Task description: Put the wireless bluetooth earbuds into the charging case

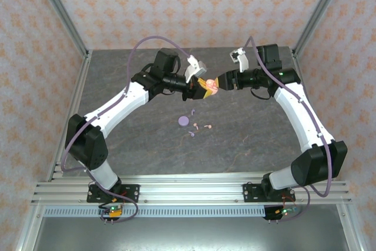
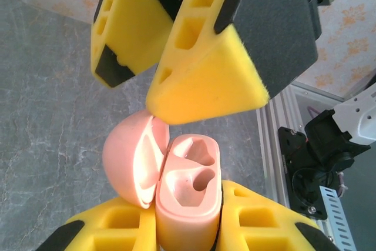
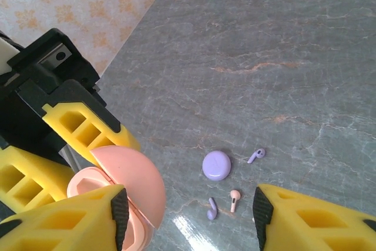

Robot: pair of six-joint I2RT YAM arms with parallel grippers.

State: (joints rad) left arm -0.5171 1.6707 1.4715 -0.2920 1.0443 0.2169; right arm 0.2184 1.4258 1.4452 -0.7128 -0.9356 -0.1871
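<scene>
My left gripper [image 2: 188,213] is shut on the body of a pink charging case [image 2: 189,187], held above the table. Its lid [image 2: 126,160] is swung open and both wells are empty. My right gripper [image 3: 189,218] is open. One of its fingers [image 2: 205,80] rests against the lid's rim and nothing lies between its jaws. Below on the table lie two pale pink earbuds [image 3: 235,199] and two lavender earbuds [image 3: 212,208] [image 3: 256,155]. In the top view the grippers [image 1: 204,88] [image 1: 220,82] meet over the table's middle around the case [image 1: 210,85].
A shut round lavender case [image 3: 216,165] lies among the earbuds, also at centre in the top view [image 1: 184,121]. Aluminium frame posts [image 1: 64,22] and patterned walls bound the grey table [image 1: 141,145].
</scene>
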